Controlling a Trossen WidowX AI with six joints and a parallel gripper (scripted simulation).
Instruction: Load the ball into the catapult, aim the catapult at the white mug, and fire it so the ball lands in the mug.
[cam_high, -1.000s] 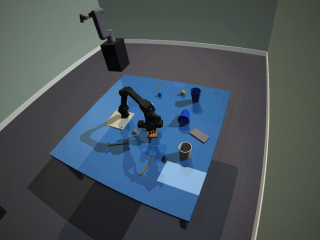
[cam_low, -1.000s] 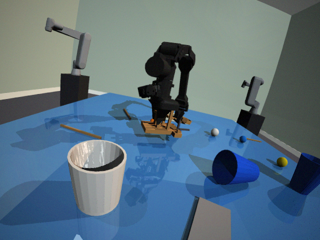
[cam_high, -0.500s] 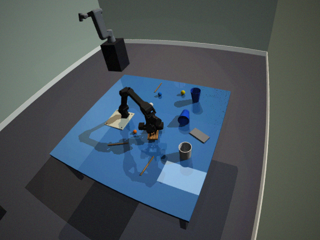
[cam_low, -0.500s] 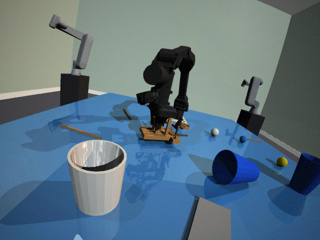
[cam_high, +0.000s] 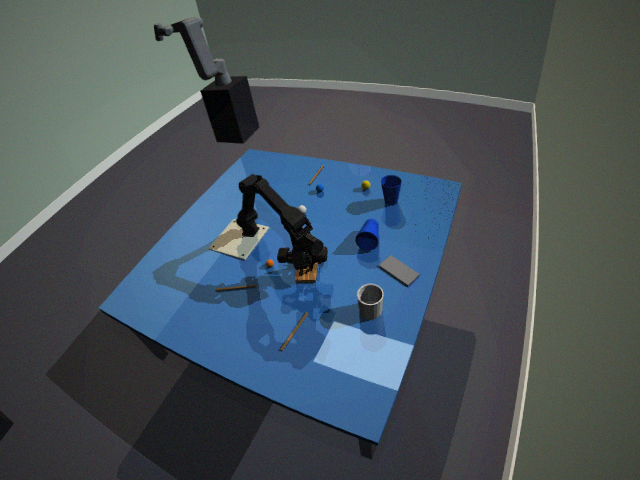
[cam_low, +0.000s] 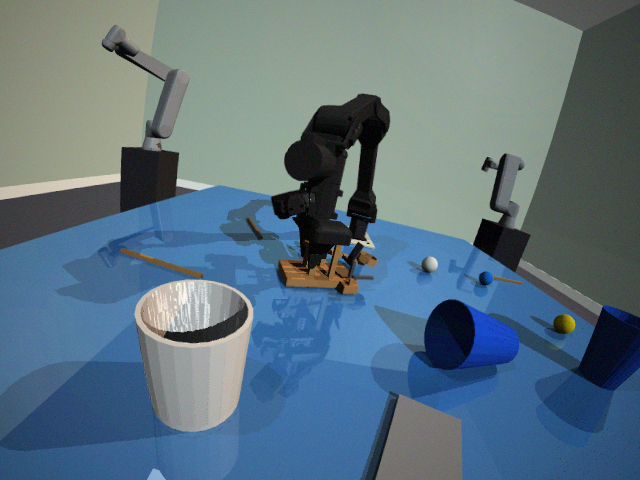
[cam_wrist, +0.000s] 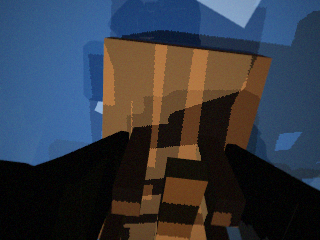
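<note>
The wooden catapult (cam_high: 306, 276) (cam_low: 305, 279) (cam_wrist: 135, 75) stands on the blue table, partly hidden by the arm. My gripper (cam_high: 305, 262) (cam_low: 316, 262) (cam_wrist: 176, 146) points down and is shut on the catapult, its fingers on either side of the uprights. The white mug (cam_high: 370, 308) (cam_low: 193, 382) stands upright and apart from the catapult, toward the right edge in the top view. An orange ball (cam_high: 269, 263) lies beside the catapult, near my base. A white ball (cam_high: 302, 209) (cam_low: 429, 264) lies farther back. No ball shows on the catapult; its cup is partly hidden.
A blue cup (cam_high: 368, 235) (cam_low: 485, 338) lies on its side; another blue cup (cam_high: 391, 191) (cam_low: 610, 348) stands upright. A grey slab (cam_high: 398, 270) (cam_low: 426, 439) lies near the mug. Blue ball (cam_high: 319, 188) (cam_low: 485, 277), yellow ball (cam_high: 366, 184) (cam_low: 564, 323) and thin sticks (cam_high: 235, 287) (cam_low: 160, 263) lie around.
</note>
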